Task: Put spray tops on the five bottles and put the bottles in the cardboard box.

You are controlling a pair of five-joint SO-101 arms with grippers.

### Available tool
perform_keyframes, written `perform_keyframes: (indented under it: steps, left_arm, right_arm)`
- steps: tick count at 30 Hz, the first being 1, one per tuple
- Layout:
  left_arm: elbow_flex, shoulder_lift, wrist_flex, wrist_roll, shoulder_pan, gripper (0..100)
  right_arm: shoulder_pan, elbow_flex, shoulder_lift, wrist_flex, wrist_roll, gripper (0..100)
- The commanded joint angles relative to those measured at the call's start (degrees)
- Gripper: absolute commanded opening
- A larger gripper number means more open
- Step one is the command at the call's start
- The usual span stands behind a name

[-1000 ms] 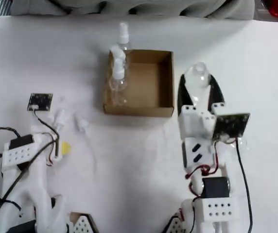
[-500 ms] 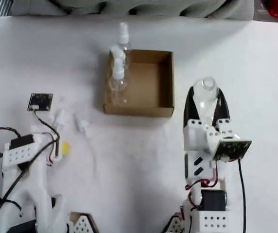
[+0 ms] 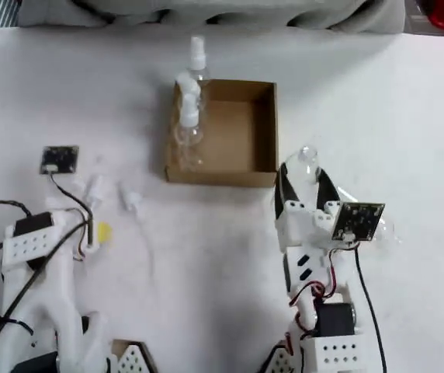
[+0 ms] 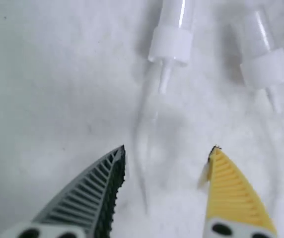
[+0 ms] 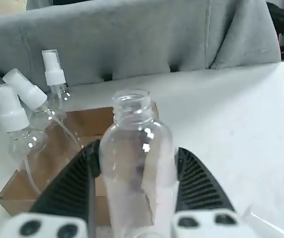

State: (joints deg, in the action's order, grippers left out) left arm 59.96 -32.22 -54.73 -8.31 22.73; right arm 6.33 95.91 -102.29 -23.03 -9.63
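My right gripper [image 3: 306, 177] [image 5: 137, 154] is shut on a clear bottle [image 3: 306, 162] [image 5: 136, 168] with a bare neck, held upright just off the near right corner of the cardboard box [image 3: 234, 132] [image 5: 77, 141]. Two capped bottles [image 3: 188, 124] [image 5: 13, 124] lean along the box's left wall. A third capped bottle [image 3: 197, 58] [image 5: 54, 79] stands in the box's far left corner. My left gripper [image 3: 95, 233] [image 4: 168, 148] is open at the near left, just short of two loose spray tops [image 4: 169, 42] [image 4: 265, 64] lying on the table, nothing between its fingers.
The white table [image 3: 377, 93] has free room to the right of the box and in the near middle. A faint clear shape [image 3: 385, 229] lies beside the right arm. A grey sofa [image 5: 147, 34] runs behind the table's far edge.
The right arm has drawn back toward the front and shifted left with the bottle, from beside the box's right wall to its near right corner. The left arm has barely moved.
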Motion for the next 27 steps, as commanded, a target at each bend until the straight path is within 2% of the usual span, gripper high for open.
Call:
perform_keyframes:
  steps: [1, 5, 8, 13, 18, 27]
  left_arm:
    - [-7.47, -2.59, -6.68, 7.56, -5.67, 26]
    - [-10.29, -2.59, -6.77, 11.52, -12.18, 26]
    - [-10.02, -2.15, -1.49, 16.18, -13.14, 27]
    - [-6.15, -2.07, 6.42, 23.74, -13.58, 35]
    - [-6.33, 0.75, 8.44, 24.26, -13.58, 34]
    - [-18.73, 19.30, 4.48, 24.62, -13.58, 34]
  right_arm:
    - [0.48, 0.97, -0.92, 1.63, -0.62, 1.5]
    - [0.48, 0.97, -0.92, 1.45, -0.62, 1.5]
    - [0.48, 0.97, -0.92, 1.45, -0.62, 1.5]
    - [0.13, 0.97, -0.92, 1.01, -0.62, 1.5]
    - [0.48, 0.97, -0.92, -0.31, -0.62, 1.5]
    - [0.48, 0.97, -0.92, -0.48, -0.62, 1.5]
